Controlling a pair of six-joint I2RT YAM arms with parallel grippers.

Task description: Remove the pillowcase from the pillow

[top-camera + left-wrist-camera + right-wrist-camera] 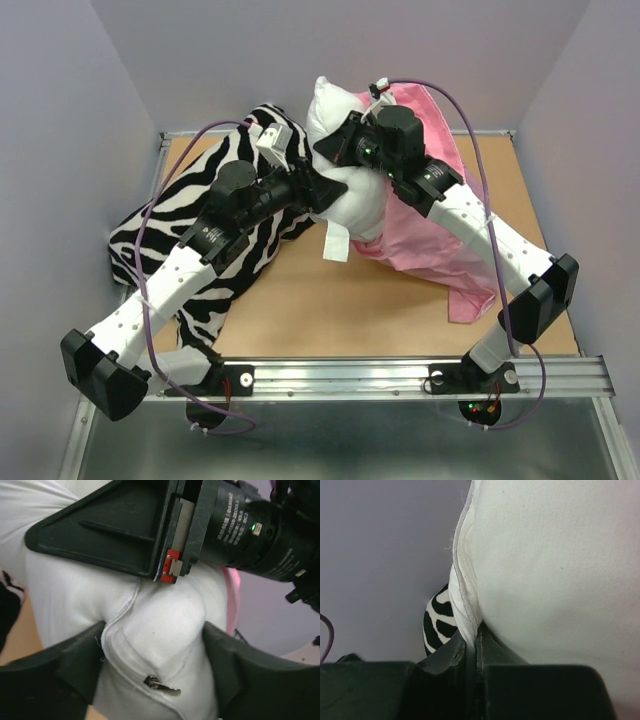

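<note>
Behind pillow (355, 205), pillowcase (430, 250) partly hidden.

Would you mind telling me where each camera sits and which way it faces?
Top external: above and behind the bases, looking down at the table; both arms show, left gripper and right gripper on the pillow, pillowcase beside it.
Left wrist: on the left arm, looking along its fingers, which squeeze a pillow fold; the right gripper shows above.
Right wrist: on the right arm, looking along its shut fingers pinching the pillow's seam; zebra pillow behind.
Shared: all three see the pillow.
</note>
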